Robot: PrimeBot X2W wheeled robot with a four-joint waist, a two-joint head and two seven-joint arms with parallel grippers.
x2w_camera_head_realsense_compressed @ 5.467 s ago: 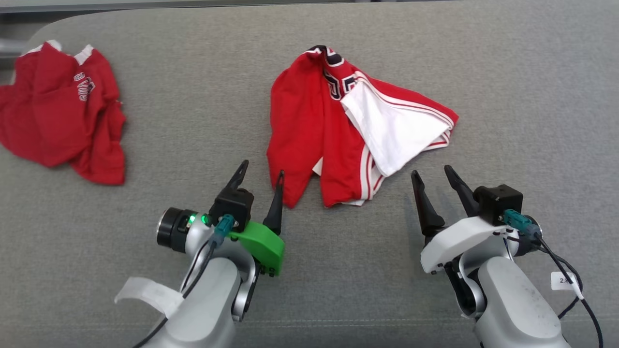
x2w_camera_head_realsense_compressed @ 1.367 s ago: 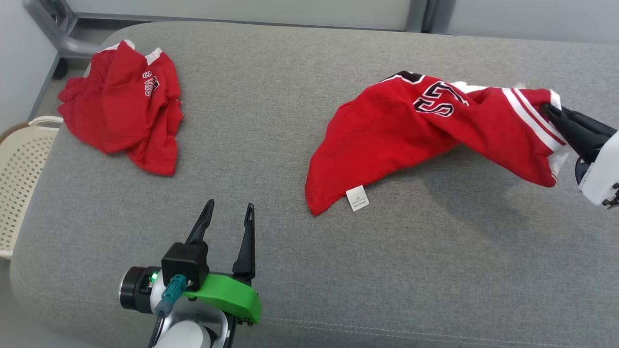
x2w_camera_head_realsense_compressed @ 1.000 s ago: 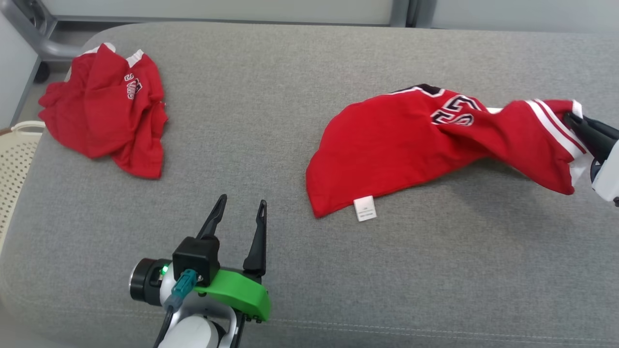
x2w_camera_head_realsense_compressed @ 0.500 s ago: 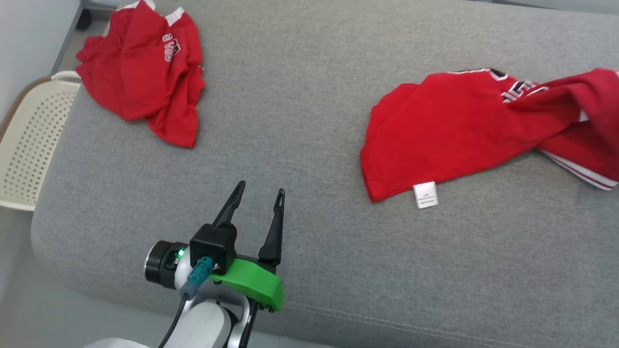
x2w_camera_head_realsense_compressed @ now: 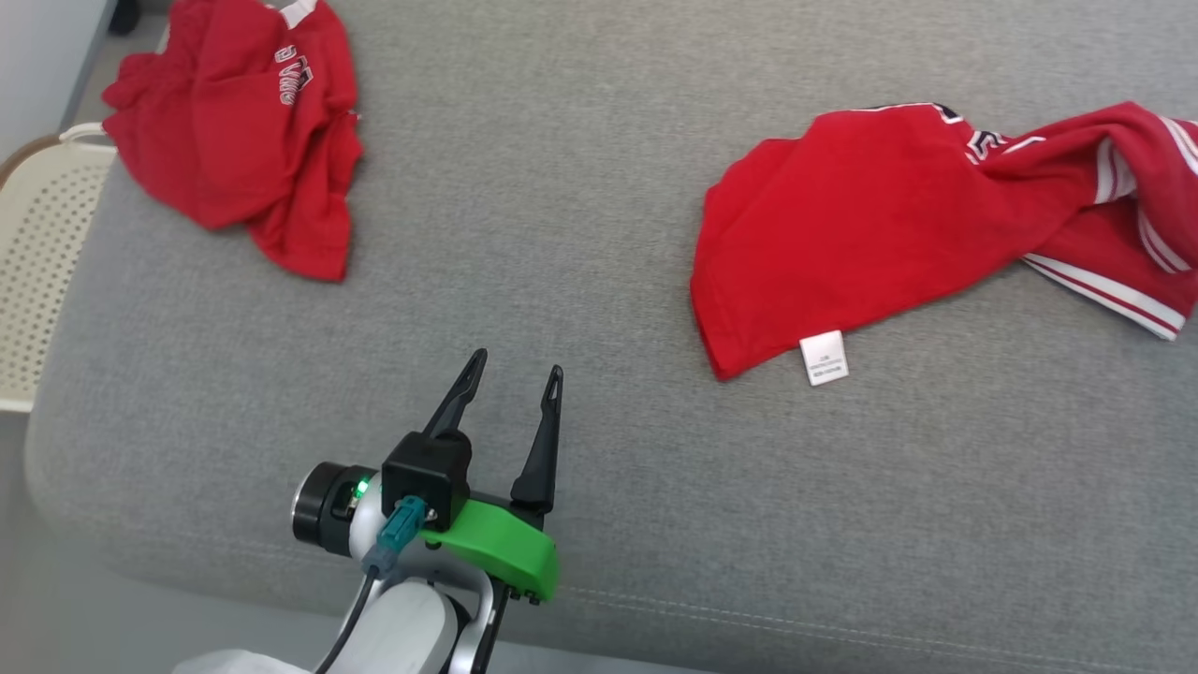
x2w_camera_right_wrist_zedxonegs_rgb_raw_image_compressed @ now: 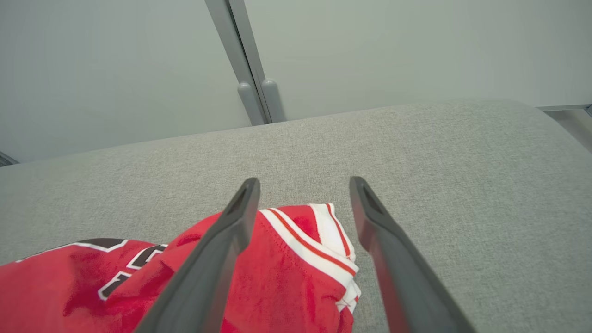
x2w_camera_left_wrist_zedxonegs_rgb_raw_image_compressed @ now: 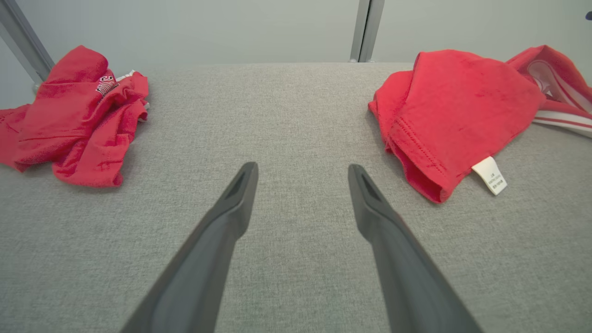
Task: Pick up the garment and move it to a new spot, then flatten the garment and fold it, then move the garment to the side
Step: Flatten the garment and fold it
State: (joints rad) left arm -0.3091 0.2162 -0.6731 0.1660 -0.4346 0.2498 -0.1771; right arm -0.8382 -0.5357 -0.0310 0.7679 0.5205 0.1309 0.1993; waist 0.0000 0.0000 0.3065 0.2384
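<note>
Our right claw (x2w_camera_right_wrist_zedxonegs_rgb_raw_image_compressed: 303, 185) has just let go of the garment (x2w_camera_right_wrist_zedxonegs_rgb_raw_image_compressed: 286, 259) at its new spot.

A second ago the right claw pinched the striped hem. Now its fingers stand wide and empty just above that hem, and the garment (x2w_camera_head_realsense_compressed: 889, 215) lies loose on the right of the grey cushion (x2w_camera_head_realsense_compressed: 580, 215). It is bunched, with its white label (x2w_camera_head_realsense_compressed: 824, 357) at the near edge. Our left claw (x2w_camera_head_realsense_compressed: 519, 363) is wide too, empty over bare cushion, well apart from the other red shirt (x2w_camera_head_realsense_compressed: 234, 131) at far left. We judge the move finished. Flattening comes next, and both claws are free for it.
</note>
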